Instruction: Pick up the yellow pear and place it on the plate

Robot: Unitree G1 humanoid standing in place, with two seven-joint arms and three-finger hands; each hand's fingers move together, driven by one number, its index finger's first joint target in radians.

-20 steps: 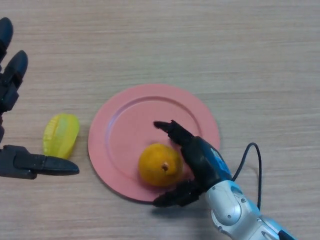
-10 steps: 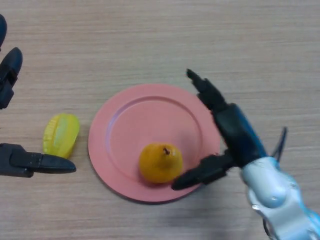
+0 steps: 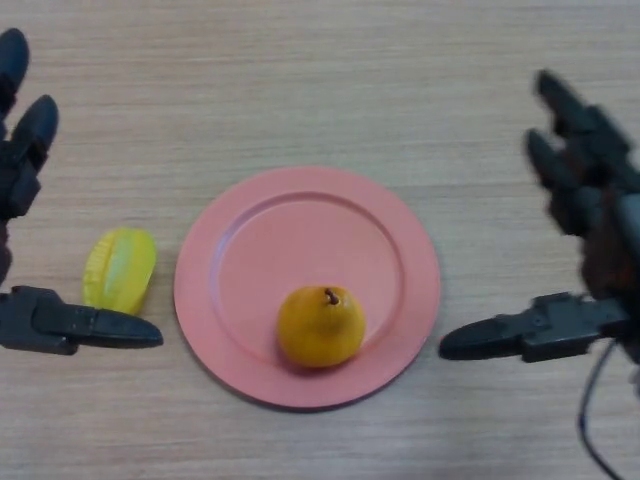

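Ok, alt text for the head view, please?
A yellow-orange pear sits on a round pink plate on a wooden table. Both robot hands, left and right, are open at the sides; a yellow-green star fruit lies left of the plate.

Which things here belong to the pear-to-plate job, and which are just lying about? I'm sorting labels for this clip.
Job:
- yellow pear, resting on the plate
- pink plate
- right hand, open, clear of the plate

Lying about:
- yellow star fruit, on the table left of the plate
- left hand, idle at the left edge

Both robot hands (image 3: 25, 190) (image 3: 585, 250) cut by edges
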